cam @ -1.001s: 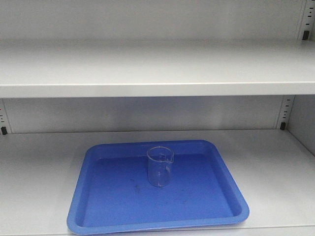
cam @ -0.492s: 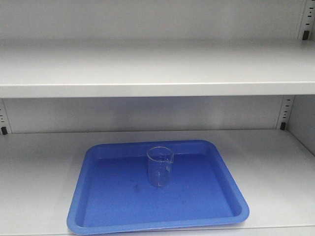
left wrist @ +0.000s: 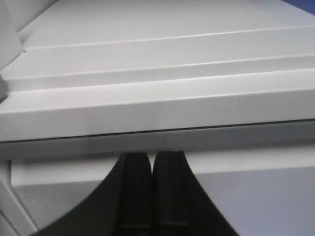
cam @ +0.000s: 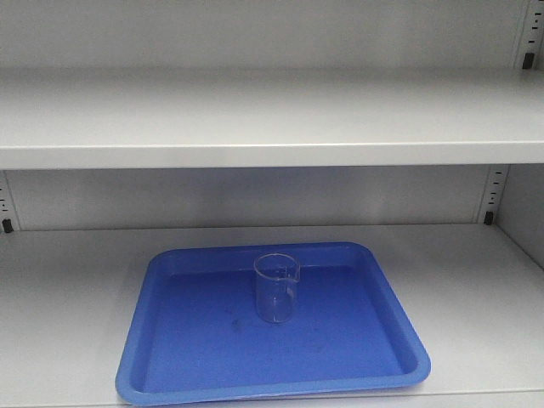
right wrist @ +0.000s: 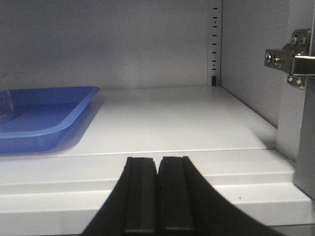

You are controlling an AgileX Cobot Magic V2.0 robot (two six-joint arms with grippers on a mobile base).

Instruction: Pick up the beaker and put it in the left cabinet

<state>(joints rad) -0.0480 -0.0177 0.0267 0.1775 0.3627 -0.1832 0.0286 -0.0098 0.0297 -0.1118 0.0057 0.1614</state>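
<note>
Clear spouted beaker [cam: 277,287] upright, mid blue tray [cam: 212,357], on the cabinet [cam: 255,119] lower shelf. Left gripper [left wrist: 152,162] and right gripper [right wrist: 158,167]: fingers pressed together, empty. Only the right wrist view shows the hinge [right wrist: 290,58].

The beaker [cam: 276,287] was clear, colourless glass and bore no markings, and it stood on a plain bright blue tray [cam: 161,357]. The left cabinet [cam: 255,119] was pale grey throughout, with dark slots patterning its uprights. Both pincers, left pincer [left wrist: 151,162] and right pincer [right wrist: 158,164], were matt black.
</note>
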